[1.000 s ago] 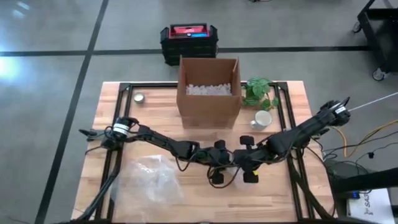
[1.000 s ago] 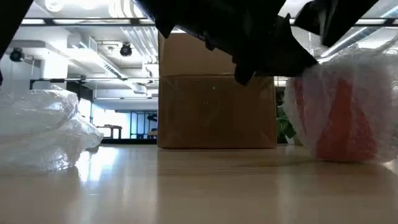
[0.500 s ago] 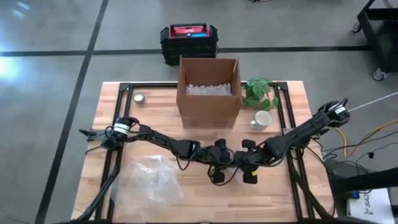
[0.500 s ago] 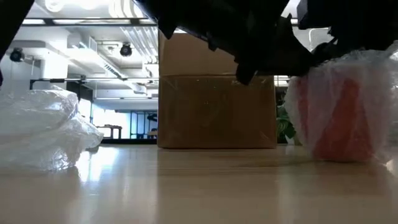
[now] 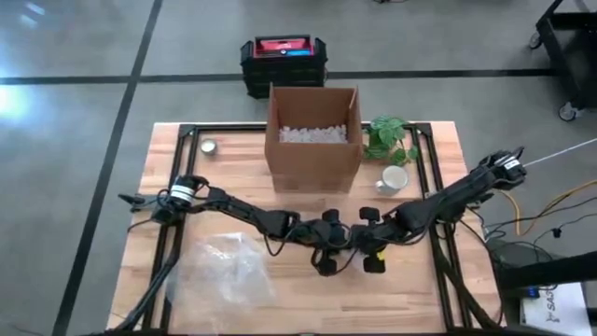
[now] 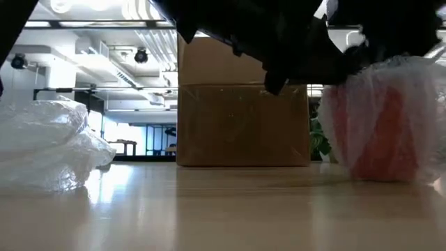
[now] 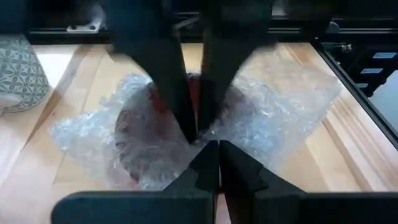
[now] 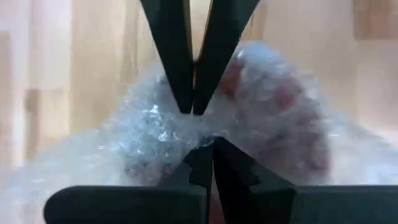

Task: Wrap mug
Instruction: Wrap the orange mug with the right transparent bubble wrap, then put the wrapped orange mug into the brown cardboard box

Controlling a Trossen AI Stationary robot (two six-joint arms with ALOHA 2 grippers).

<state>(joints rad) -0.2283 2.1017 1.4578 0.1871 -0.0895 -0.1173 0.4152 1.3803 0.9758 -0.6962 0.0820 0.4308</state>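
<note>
Grey polished concrete floor (image 5: 75,140) with dark seam lines; black stacked tool case with a red lid (image 5: 284,58) sits on it behind the light wooden slatted table (image 5: 238,182). Black wheeled cart (image 5: 571,47) at the room's far right corner. Low view: white ceiling with strip lights (image 6: 90,61), black ceiling-mounted fixtures (image 6: 141,54), bright windows (image 6: 132,136) beyond.

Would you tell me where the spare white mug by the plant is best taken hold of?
Probably by its rim, coming from above: the white mug stands upright with its mouth open upward, the plant crowds its far side, and its handle looks small.
</note>
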